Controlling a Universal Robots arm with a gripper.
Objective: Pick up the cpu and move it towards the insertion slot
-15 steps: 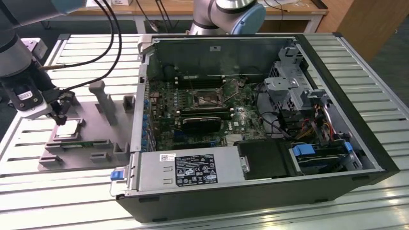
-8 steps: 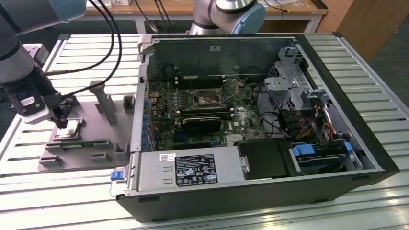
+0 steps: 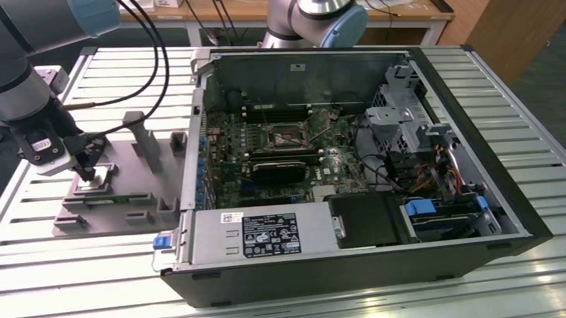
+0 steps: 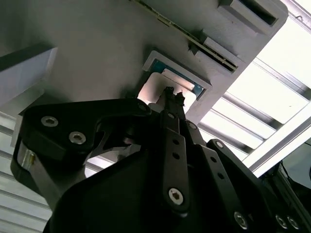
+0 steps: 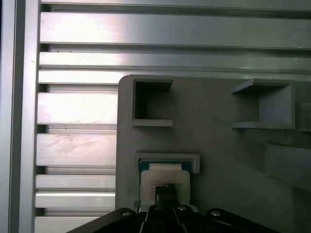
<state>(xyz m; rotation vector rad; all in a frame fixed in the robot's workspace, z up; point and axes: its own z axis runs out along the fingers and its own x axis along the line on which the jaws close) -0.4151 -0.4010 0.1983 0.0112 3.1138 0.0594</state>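
The cpu (image 3: 99, 176) is a small silvery square lying flat in a framed recess of the grey fixture plate (image 3: 142, 173) at the exterior view's left. Both wrist views look down on the cpu (image 4: 156, 88) (image 5: 163, 176), its thin green edge showing in the recess. My gripper (image 3: 86, 173) stands straight over it, fingers drawn together and shut, their tips (image 4: 171, 95) (image 5: 167, 190) at the chip's metal top. The insertion slot (image 3: 285, 136), a shiny square frame with a dark centre, lies on the green board inside the open computer case, well to the exterior view's right of my gripper.
A long green memory stick (image 3: 115, 197) lies on the fixture just in front of the cpu. Grey posts (image 3: 142, 136) rise from the plate. The case wall (image 3: 196, 132) stands between fixture and board. A black heatsink (image 3: 278, 172) sits near the slot. Cables (image 3: 132, 59) hang above.
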